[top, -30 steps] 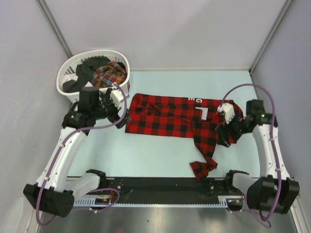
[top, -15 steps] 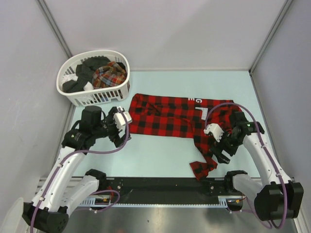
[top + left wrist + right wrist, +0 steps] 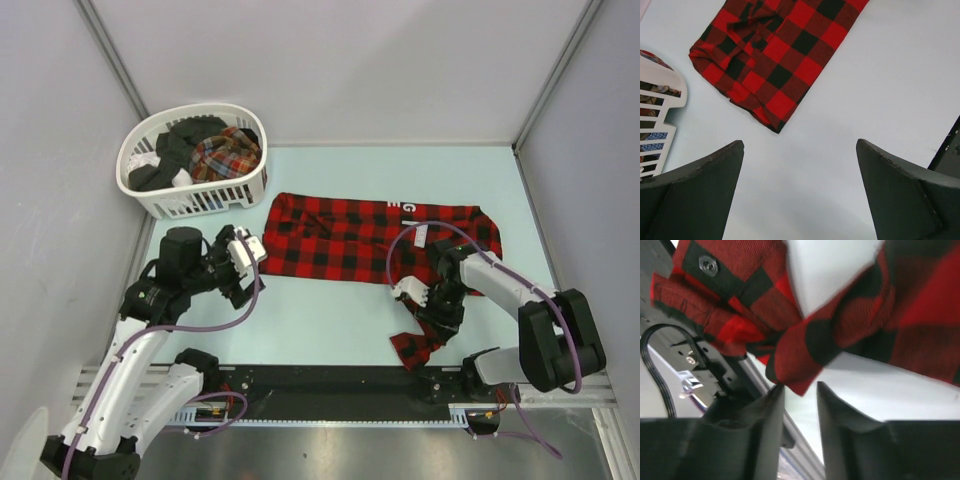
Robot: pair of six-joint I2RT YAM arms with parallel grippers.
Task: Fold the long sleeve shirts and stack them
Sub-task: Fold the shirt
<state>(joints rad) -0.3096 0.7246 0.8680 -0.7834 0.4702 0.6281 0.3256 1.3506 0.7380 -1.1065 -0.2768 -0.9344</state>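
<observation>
A red-and-black checked long sleeve shirt (image 3: 350, 235) lies spread across the pale table, one sleeve trailing down to a bunched cuff (image 3: 415, 345) at the near edge. My right gripper (image 3: 436, 320) hangs over that sleeve; in the right wrist view its jaws (image 3: 799, 386) stand a narrow gap apart, a fold of the sleeve (image 3: 805, 360) touching the left fingertip and not pinched. My left gripper (image 3: 240, 272) is wide open above bare table, just short of the shirt's left corner (image 3: 775, 55). A finer plaid shirt (image 3: 228, 152) lies in the basket.
The white slatted basket (image 3: 190, 205) holding dark and plaid clothes stands at the back left, its wall also at the left of the left wrist view (image 3: 665, 90). A black rail (image 3: 330, 385) runs along the near edge, close under the cuff. Grey walls enclose the table.
My right arm swung in and down from the shirt's right end to the hanging sleeve, its jaws narrowing. The left arm drew back from the basket toward the near edge.
</observation>
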